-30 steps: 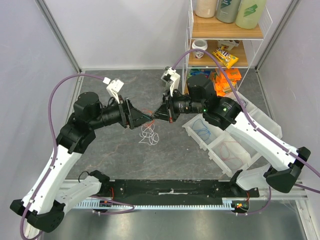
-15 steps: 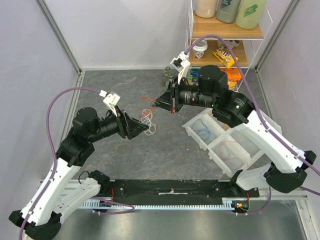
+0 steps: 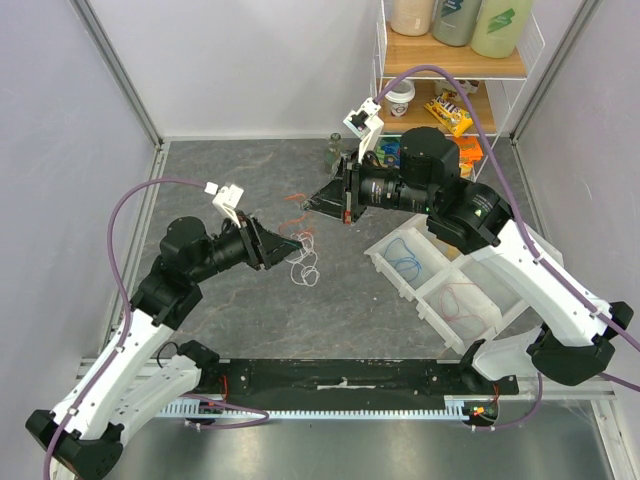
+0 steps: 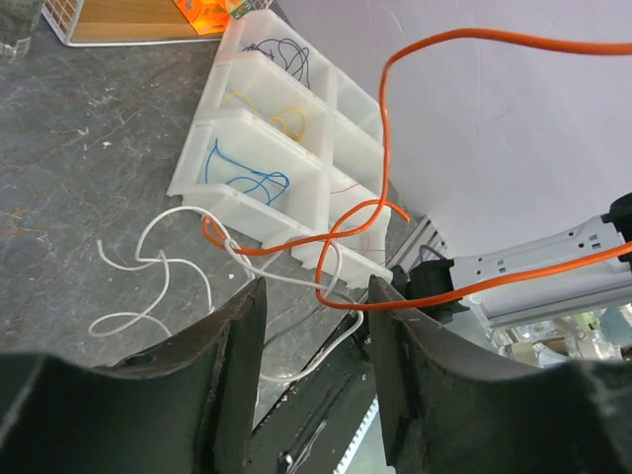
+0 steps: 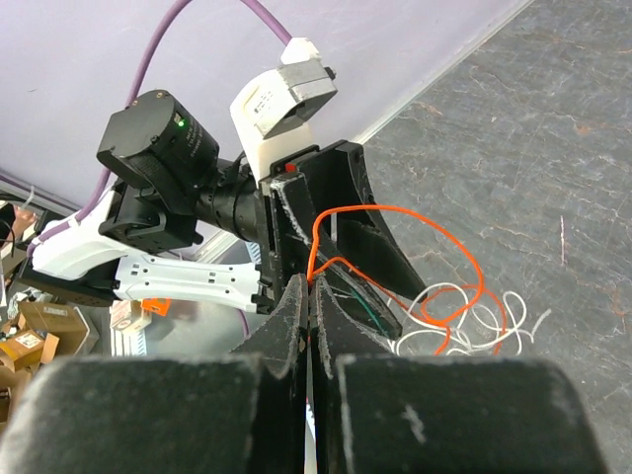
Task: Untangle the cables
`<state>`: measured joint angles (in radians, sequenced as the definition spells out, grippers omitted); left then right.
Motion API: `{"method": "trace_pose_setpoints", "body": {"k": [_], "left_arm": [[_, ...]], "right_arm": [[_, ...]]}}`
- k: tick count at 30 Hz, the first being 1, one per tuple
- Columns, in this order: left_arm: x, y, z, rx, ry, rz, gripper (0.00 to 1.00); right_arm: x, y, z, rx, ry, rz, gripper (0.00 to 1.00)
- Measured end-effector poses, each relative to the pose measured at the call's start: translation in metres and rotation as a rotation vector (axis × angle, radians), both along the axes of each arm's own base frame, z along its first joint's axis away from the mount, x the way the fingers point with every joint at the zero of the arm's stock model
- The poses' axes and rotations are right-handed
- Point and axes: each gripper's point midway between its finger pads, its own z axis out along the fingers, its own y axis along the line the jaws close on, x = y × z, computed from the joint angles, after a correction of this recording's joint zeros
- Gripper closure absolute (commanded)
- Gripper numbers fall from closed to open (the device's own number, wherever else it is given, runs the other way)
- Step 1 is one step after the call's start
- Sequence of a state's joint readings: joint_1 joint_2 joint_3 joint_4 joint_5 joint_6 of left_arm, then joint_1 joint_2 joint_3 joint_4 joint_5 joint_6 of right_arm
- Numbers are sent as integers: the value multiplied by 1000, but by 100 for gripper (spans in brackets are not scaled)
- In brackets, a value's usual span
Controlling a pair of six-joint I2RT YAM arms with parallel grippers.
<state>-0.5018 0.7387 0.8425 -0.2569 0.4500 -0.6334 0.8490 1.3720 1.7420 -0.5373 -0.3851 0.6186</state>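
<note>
My right gripper (image 5: 311,283) is shut on the orange cable (image 5: 462,255), which rises in a loop from its tips. It hovers over the back of the mat (image 3: 312,203). The orange cable (image 4: 387,94) arcs across the left wrist view and crosses the gap at my left gripper's (image 4: 314,296) tips, touching neither finger. That gripper (image 3: 290,243) is open. Its fingers (image 4: 237,365) stand apart around the white cable (image 4: 148,265). The white cable (image 3: 303,266) hangs in loose loops above the grey mat, tangled with the orange one.
A white compartment tray (image 3: 384,262) on the right holds a blue cable (image 3: 405,258) and a red cable (image 3: 460,300). In the left wrist view the tray (image 4: 197,148) also shows yellow and purple cables. A wire shelf (image 3: 450,70) with snacks stands back right.
My right gripper has drawn up and back with the orange cable in it. The left arm has come down, its gripper now just left of the white loops.
</note>
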Motion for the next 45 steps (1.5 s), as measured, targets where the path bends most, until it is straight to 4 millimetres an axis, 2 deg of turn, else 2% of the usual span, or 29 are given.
{"method": "trace_pose_setpoints", "body": {"k": [2, 4, 5, 7, 9, 10, 12, 15, 18, 23, 26, 31, 36, 39, 42, 45], "left_arm": [[1, -1, -1, -15, 9, 2, 61], [1, -2, -4, -18, 21, 1, 62], [1, -2, -5, -18, 24, 0, 60], [2, -3, -7, -15, 31, -1, 49], [1, -4, -11, -11, 43, -6, 49], [1, -4, -14, -9, 53, -11, 56], [-1, -5, -23, -4, 77, -19, 76], [-2, -5, -41, 9, 128, -17, 89], [-2, -4, -50, 21, 151, -6, 98], [6, 5, -50, 30, 139, 71, 98], [13, 19, -64, 78, 175, 169, 98], [13, 48, -105, 212, 311, 327, 98], [7, 75, -130, 283, 396, 458, 98], [3, 84, -140, 303, 427, 504, 98], [2, 88, -148, 327, 456, 526, 98], [3, 87, -155, 350, 481, 525, 98]], "right_arm": [[0, 0, 0, 1, 2, 0, 100], [0, 0, 0, 1, 3, -2, 100], [0, 0, 0, 1, 3, -2, 100], [0, 0, 1, 2, 2, -3, 100], [0, -1, 5, 8, -5, -8, 100], [0, -2, 10, 16, -13, -10, 100], [-1, -3, 21, 36, -29, -10, 100], [-3, -6, 37, 67, -52, -11, 100], [-4, -8, 49, 89, -67, -18, 100], [-2, -13, 61, 108, -91, -49, 100], [7, -21, 68, 106, -124, -116, 100], [16, -57, 97, 119, -226, -279, 100], [12, -121, 139, 177, -343, -499, 100], [5, -159, 162, 222, -395, -611, 100], [3, -193, 169, 234, -417, -734, 100], [6, -228, 155, 211, -398, -882, 100]]}}
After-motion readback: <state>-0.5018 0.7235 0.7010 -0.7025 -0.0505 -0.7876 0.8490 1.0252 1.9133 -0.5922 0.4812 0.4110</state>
